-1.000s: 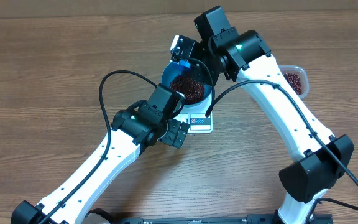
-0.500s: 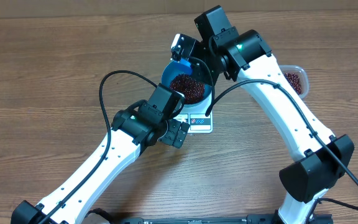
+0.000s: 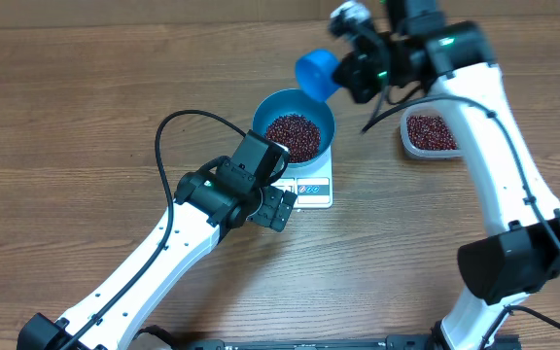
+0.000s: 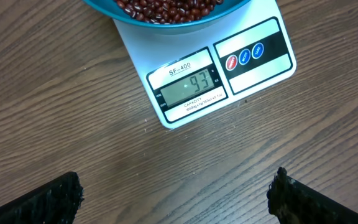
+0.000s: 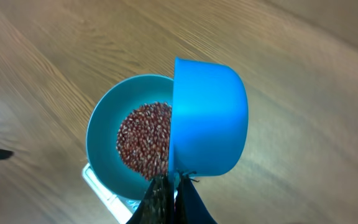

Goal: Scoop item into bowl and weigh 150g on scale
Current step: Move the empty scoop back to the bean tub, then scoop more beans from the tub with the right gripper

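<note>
Across the whole overhead view runs the wooden table [image 3: 86,97], its edges cut off on every side but the far one. Over it the right arm [image 3: 499,146] rises from the lower right to the top of the frame, where its wrist is smeared by blur and partly out of shot. The left arm [image 3: 163,262] reaches in from the lower left, its base cut off at the bottom edge. The blue bowl [image 3: 257,122] stands on the scale [image 3: 314,190] at upper centre, so most of the white platform lies hidden beneath it and beneath the left wrist. The clear tub [image 3: 403,136] sits to the right, well apart from the bowl, with the right arm crossing its far corner. Between bowl and tub, higher in the frame, hangs the blue scoop [image 3: 316,73], blurred. From the right wrist only its outer wall shows, mouth turned towards the bowl, so what it carries cannot be told. The right gripper [image 5: 169,186] is clamped on the scoop at its base, with the handle lost between the dark fingers. The left gripper [image 4: 176,199] hovers over bare wood just below the scale, its fingers spread wide and holding nothing, only their tips showing at the lower corners. Red-brown beans [image 3: 292,134] heap the bowl's middle, and more lie in the tub. The display [image 4: 188,84] seems to read 93, faintly. Three round buttons [image 4: 244,56] sit beside it, their markings too small to read.
</note>
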Tool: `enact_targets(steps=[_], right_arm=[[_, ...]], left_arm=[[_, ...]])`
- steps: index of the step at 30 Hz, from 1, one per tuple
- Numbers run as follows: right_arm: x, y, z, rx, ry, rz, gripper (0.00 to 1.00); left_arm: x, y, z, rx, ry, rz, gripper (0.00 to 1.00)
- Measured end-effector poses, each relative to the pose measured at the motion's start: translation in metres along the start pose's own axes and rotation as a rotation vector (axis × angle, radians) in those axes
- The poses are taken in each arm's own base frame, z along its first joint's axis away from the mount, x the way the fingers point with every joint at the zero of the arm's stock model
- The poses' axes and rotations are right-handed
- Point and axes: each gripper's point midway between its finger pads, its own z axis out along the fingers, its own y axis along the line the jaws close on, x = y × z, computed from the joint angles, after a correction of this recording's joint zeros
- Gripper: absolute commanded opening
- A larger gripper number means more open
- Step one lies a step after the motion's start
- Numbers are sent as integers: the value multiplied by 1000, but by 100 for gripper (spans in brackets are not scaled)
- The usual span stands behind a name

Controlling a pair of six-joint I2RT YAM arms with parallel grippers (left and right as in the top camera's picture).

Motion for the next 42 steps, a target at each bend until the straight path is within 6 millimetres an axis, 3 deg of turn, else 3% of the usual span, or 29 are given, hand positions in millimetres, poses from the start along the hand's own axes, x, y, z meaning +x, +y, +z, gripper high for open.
enact_targets(steps=[4,13,17,21,24,32,36,42], right_arm=[[31,-36,-26,-35,30,217,4],[114,-136,-102,70,18,627,4],[149,-159,-118,100,21,747,4],[181,-163,-107,87,72,821,4],[193,-167,-93,105,102,818,4],[205,-171,-56,143,145,755,4],[206,-167,-51,136,160,752,25],[215,-160,-52,135,208,772,41]], left_arm=[[0,0,0,0,0,0,100],[0,0,0,0,0,0,100],[0,0,0,0,0,0,99],[0,0,0,0,0,0,100],[0,0,0,0,0,0,100],[0,0,0,0,0,0,100],[0,0,0,0,0,0,100],[0,0,0,0,0,0,100]])
